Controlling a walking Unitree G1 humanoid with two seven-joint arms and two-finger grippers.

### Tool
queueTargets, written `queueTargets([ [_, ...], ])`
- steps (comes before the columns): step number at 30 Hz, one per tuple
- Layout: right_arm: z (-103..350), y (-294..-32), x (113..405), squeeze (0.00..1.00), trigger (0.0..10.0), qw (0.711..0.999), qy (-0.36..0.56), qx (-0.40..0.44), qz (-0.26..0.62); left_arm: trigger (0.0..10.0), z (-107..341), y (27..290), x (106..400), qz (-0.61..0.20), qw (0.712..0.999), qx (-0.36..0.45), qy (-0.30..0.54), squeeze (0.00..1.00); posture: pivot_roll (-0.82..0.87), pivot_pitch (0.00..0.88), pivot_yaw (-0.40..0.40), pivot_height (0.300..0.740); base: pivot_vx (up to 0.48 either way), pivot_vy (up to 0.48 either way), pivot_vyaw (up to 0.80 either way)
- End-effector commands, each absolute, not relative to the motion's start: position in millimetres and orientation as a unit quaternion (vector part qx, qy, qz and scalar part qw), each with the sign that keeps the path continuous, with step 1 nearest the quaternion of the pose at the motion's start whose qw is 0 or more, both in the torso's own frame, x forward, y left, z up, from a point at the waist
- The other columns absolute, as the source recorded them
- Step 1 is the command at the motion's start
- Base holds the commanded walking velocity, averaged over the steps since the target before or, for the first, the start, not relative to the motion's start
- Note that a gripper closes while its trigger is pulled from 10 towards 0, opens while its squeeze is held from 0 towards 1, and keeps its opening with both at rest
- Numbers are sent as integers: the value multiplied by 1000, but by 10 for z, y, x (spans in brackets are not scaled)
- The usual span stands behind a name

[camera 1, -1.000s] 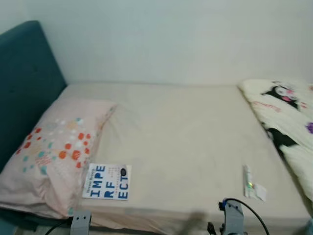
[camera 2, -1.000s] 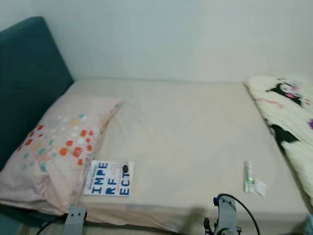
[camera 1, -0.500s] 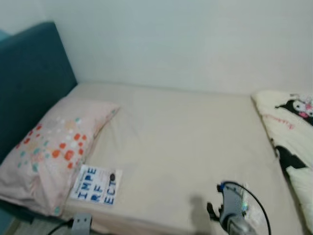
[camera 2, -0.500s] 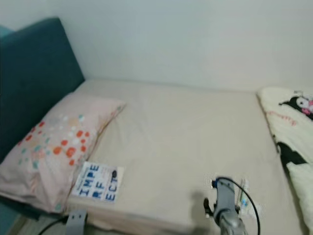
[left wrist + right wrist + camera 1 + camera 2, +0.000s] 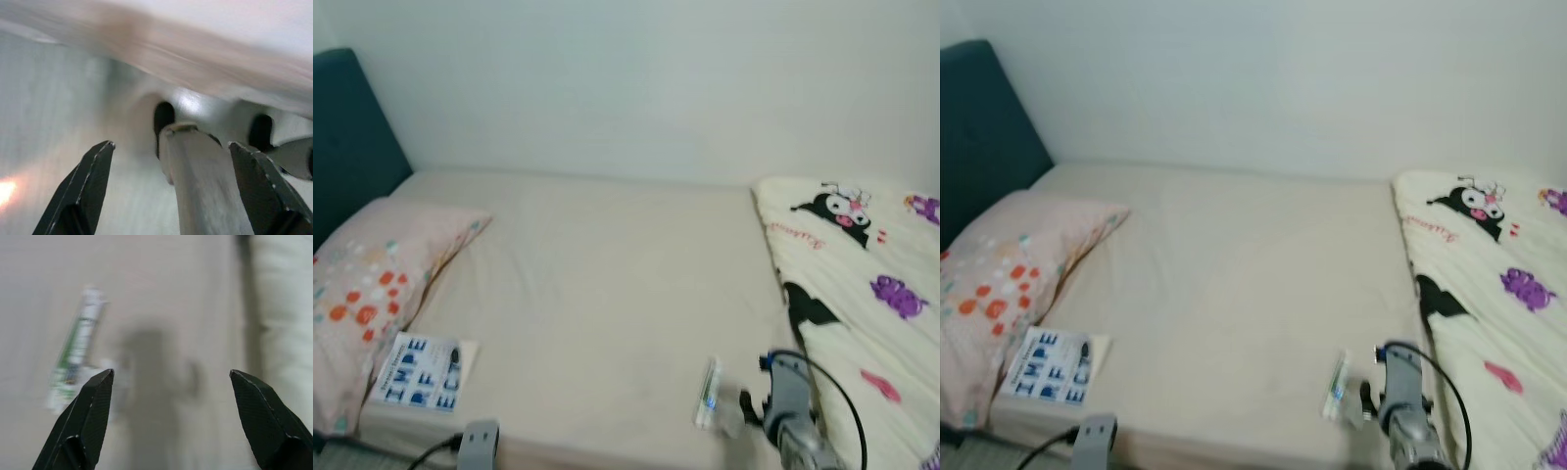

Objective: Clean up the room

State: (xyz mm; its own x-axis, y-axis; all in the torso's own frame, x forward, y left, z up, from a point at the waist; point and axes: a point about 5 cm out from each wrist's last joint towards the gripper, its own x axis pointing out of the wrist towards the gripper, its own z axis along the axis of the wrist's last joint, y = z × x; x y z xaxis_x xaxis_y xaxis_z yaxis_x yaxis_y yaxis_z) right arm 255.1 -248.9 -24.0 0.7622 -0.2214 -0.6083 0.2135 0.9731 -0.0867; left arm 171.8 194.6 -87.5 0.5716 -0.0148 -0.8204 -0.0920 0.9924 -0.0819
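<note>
A small green-and-white tube (image 5: pixel 708 394) lies on the beige bed sheet (image 5: pixel 607 294) near the front edge, with a bit of clear wrapper (image 5: pixel 731 417) beside it. My right arm (image 5: pixel 791 406) reaches over the bed just right of the tube. In the right wrist view my right gripper (image 5: pixel 171 373) is open above the sheet, and the tube (image 5: pixel 78 345) lies beyond its one fingertip (image 5: pixel 98 396). A white book with blue letters (image 5: pixel 419 370) lies at the front left by the pillow (image 5: pixel 372 289). My left gripper (image 5: pixel 171 143) is open, low beside the bed, facing a blurred silver post (image 5: pixel 200 181).
A cream cartoon-print blanket (image 5: pixel 862 294) covers the bed's right side, close to my right arm. A teal headboard (image 5: pixel 347 137) stands at the left and a white wall (image 5: pixel 636 88) runs behind the bed. My left arm's wrist (image 5: pixel 480 443) shows at the bed's front edge.
The camera has turned right, so the bed scene slid left and more blanket shows. My right arm has risen over the front edge and now sits just right of the tube.
</note>
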Motion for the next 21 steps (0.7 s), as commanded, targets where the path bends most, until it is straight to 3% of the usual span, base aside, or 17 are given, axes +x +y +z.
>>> queueTargets([
  [1, -239, -2446, 2575, 0, 10000, 939, 324, 18, -111, 10000, -871, 2001, 1714, 33, 884, -55, 463, 0, -89, 84, 35, 740, 0, 0, 0],
  [11, -192, -2128, 2717, 0, 10000, 942, 314, 119, 4, 10000, -869, 2073, 1694, 37, 882, -37, 468, 0, -92, 87, 39, 705, 0, 0, 0],
  [17, -196, -1989, 2729, 0, 10000, 938, 320, 116, 61, 10000, -866, 2113, 1685, 44, 882, -22, 469, 0, -97, 81, 38, 685, 0, 0, 0],
  [21, -222, -2014, 2719, 0, 10000, 933, 346, 80, 49, 10000, -852, 2162, 1698, 57, 883, 1, 466, 0, -95, 79, 33, 670, 0, 0, 0],
])
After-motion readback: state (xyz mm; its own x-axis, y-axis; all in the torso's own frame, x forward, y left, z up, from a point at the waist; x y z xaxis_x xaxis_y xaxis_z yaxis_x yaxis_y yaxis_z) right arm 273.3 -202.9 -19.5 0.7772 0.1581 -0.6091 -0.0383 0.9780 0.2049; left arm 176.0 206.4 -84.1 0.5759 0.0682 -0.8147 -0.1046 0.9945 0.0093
